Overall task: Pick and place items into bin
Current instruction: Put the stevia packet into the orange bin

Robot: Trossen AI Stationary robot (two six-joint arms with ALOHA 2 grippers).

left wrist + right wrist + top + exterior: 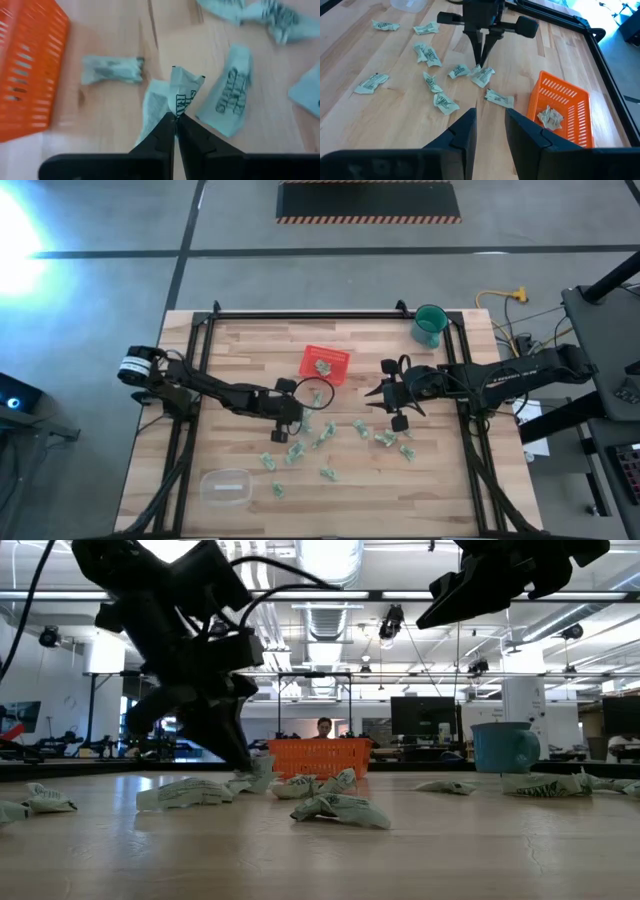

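1. Now my left pincer [303, 423] is pinched shut on a wrapper [184, 90] on the counter [440, 480].
2. From it, the bin [325, 364] lies just beyond, slightly right; a short lift carries there.
3. My right pincer [381, 392] hangs part-open, empty, beside the bin.

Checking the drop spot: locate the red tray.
High view: the red tray sits on the table's far middle, between both arms, just beyond the left hand.

The bin [325, 364] sits mid-table, wrappers [330, 442] scattered before it, cup [430, 325] behind at right.
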